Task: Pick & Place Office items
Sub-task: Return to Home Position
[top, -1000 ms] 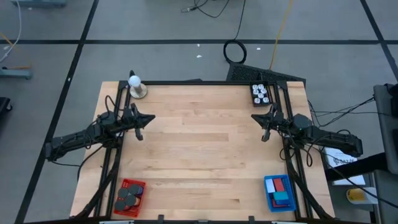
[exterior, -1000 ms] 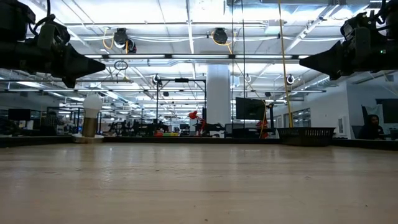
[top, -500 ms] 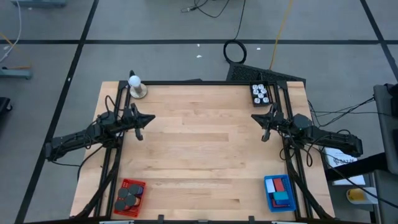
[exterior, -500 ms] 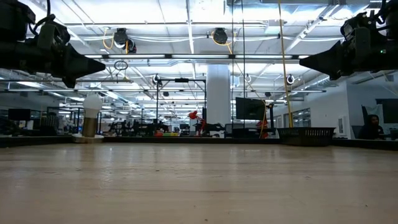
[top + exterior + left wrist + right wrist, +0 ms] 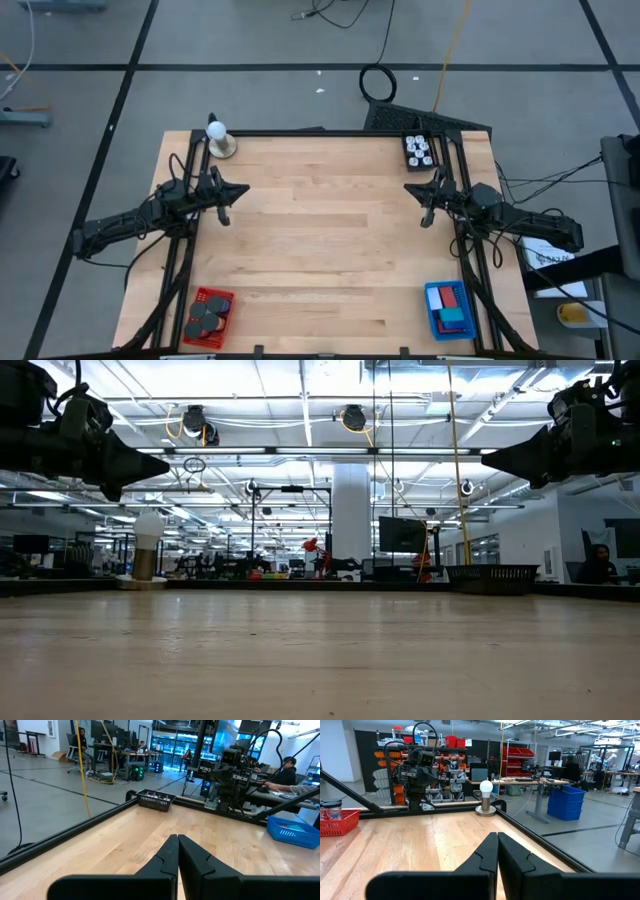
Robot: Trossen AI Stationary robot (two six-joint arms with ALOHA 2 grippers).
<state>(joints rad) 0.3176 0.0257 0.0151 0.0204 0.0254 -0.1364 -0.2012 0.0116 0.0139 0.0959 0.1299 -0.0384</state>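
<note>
Overall: bright and even throughout.
Source: rows of ceiling strip lights [image 5: 300, 405], glaring white in the low view.
Backlight: left gripper [image 5: 155, 463] and right gripper [image 5: 492, 460] show as black silhouettes against that ceiling.
Shadows: soft and faint on the table [image 5: 320, 240]; perhaps a slight one beneath each gripper.
Sheen: pale on the table's far part, low view.

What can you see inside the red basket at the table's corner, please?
The red basket holds several small jars with dark round lids, bunched together over most of its floor. Anything lying beneath them is covered, so an exact count cannot be given.
</note>
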